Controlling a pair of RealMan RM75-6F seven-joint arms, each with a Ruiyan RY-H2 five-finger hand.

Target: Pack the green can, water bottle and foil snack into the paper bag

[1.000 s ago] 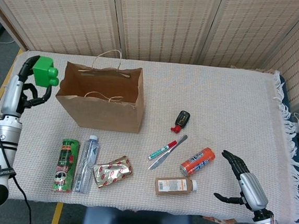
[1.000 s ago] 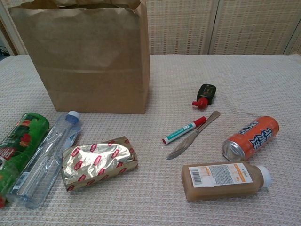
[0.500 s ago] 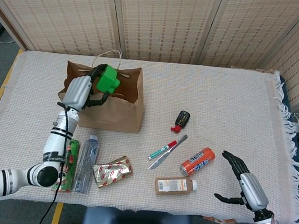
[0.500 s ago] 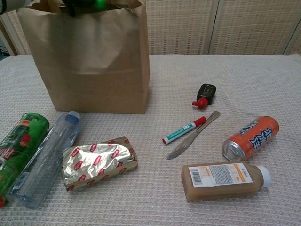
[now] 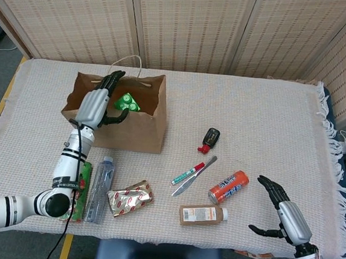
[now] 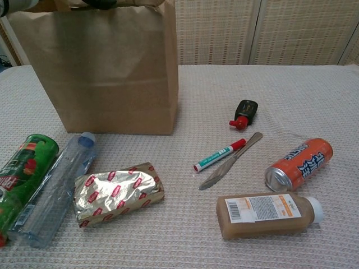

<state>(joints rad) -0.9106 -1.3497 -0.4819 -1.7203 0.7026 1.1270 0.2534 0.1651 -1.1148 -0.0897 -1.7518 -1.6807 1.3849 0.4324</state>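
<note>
The brown paper bag (image 5: 130, 132) (image 6: 106, 73) stands open at the back left. My left hand (image 5: 96, 103) hovers over its mouth with fingers stretched out, and a green toy block (image 5: 127, 102) lies inside the bag beside it. In front of the bag lie the green can (image 5: 76, 191) (image 6: 22, 174), the water bottle (image 5: 99, 190) (image 6: 56, 190) and the foil snack (image 5: 130, 197) (image 6: 118, 193), side by side. My right hand (image 5: 284, 213) stays at the front right edge, fingers spread, holding nothing.
An orange can (image 5: 228, 186), a brown drink bottle (image 5: 202, 215), a green marker (image 5: 187, 173), a table knife (image 5: 194, 175) and a small black and red object (image 5: 209, 139) lie right of centre. The cloth's fringe hangs at the right edge.
My left hand carried the green block from the far left to over the bag and let it go; the block now lies inside. The right hand has not moved.
</note>
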